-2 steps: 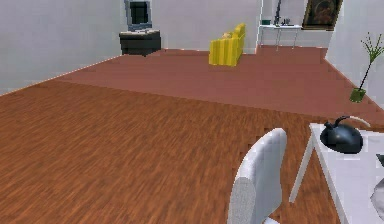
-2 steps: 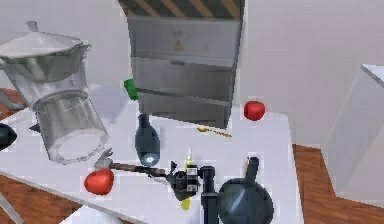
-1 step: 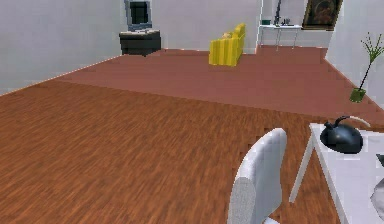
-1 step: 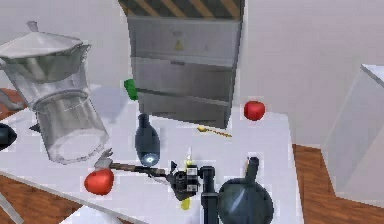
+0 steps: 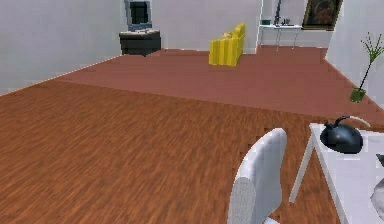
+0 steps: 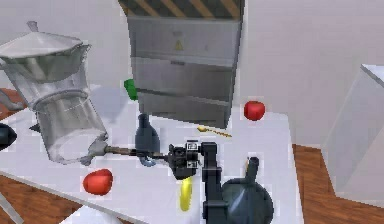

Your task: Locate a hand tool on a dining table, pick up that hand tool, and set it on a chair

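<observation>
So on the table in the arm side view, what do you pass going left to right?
Big silvery pot → dark bottle → yellow thing → small gold thing → red round thing.

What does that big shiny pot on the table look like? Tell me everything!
The big pot looks like silvery-grey metal, tall and round, with a wider rimmed top section. It stands on the white table, toward the arm side view's left, taller than the dark bottle beside it.
</observation>
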